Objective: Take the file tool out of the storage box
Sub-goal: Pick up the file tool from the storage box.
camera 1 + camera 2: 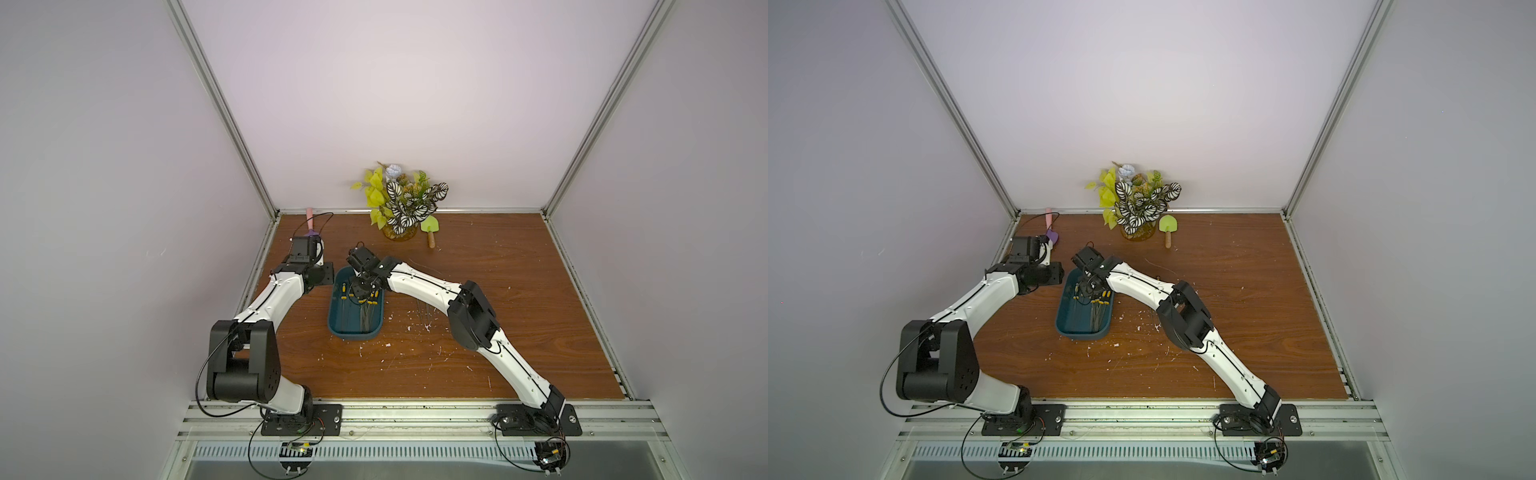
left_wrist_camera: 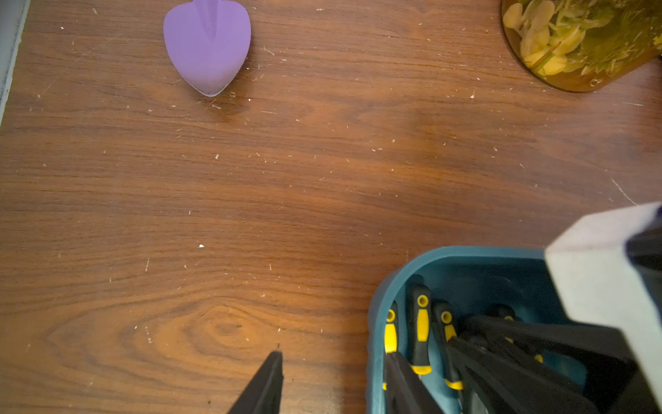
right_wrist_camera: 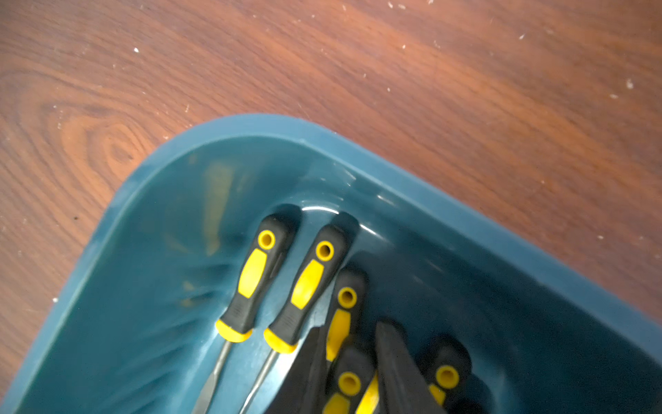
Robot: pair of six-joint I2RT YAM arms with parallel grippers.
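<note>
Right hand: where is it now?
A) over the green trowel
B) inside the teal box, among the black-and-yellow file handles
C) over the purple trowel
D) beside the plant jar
B: in the right wrist view the right hand is down in the teal box, with its fingers on either side of a file handle.

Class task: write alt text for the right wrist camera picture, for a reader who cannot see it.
The right gripper reaches into a teal storage box, its black fingers apart on either side of black-and-yellow file handles. Two more files lie side by side next to them, and the box sits on a wooden table.
</note>
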